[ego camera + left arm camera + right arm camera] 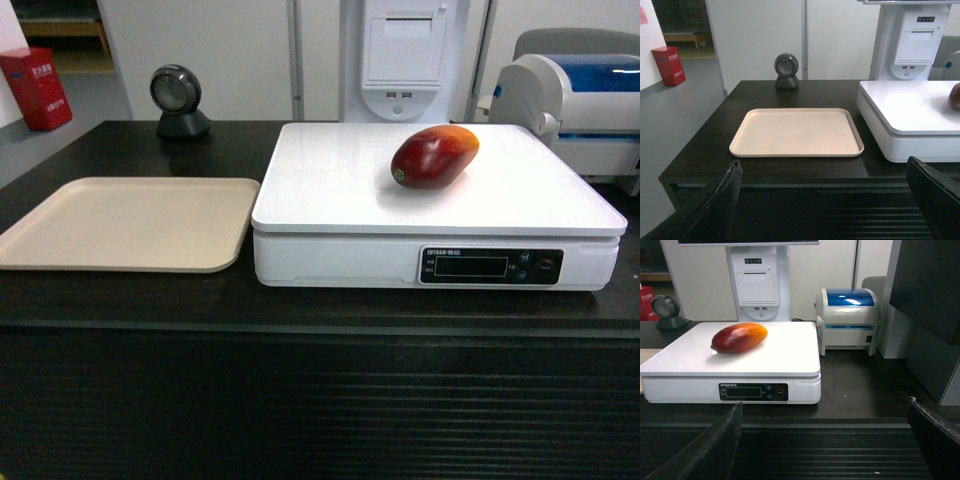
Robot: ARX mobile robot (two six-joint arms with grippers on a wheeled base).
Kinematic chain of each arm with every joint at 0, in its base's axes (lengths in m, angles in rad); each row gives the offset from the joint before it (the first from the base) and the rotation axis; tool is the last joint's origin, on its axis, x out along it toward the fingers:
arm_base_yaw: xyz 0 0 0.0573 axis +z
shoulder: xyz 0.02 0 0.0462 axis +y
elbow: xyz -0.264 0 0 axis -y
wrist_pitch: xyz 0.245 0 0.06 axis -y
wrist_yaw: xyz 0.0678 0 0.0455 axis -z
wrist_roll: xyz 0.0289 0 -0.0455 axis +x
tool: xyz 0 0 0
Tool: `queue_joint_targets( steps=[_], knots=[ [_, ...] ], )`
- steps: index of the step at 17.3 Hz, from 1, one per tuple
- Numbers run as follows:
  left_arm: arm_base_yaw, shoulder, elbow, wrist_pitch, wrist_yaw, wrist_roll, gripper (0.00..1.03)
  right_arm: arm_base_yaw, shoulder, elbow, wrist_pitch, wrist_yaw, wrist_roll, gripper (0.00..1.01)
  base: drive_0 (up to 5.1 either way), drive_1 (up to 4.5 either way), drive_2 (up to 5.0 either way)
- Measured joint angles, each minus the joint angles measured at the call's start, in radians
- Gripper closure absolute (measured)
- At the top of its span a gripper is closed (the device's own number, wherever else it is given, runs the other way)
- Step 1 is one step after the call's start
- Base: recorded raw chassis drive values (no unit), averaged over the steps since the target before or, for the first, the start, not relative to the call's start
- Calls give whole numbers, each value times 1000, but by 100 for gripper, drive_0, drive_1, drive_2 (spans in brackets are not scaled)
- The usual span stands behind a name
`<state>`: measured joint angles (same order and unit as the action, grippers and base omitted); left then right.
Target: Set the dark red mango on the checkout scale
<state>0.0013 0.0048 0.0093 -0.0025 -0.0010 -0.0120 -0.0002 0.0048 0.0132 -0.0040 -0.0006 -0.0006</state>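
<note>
— Where is the dark red mango (434, 157)?
— It lies on the scale (330, 180), toward the platform's far side, atop the checkout (120, 300).
— And the grippers?
— The left gripper (825, 200) and right gripper (825, 440) both stand wide apart, holding nothing, at the counter's front edge.

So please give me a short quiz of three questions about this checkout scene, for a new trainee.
1. True or false: the dark red mango lies on the beige tray.
2. What stands left of the scale on the checkout? A) the tray B) the white-and-blue printer C) a red box
3. Fill in: both claws, left claw and right claw, are ____.

Key: 1 false, it lies on the scale. 2 A. 3 open, holding nothing.
</note>
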Motion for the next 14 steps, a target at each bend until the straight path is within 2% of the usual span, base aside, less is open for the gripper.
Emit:
queue_joint_targets(
  steps=[14],
  knots=[
    [0,0,0,2,0,0,5,0,0,0,2,0,0,3,0,0,0]
  ],
)
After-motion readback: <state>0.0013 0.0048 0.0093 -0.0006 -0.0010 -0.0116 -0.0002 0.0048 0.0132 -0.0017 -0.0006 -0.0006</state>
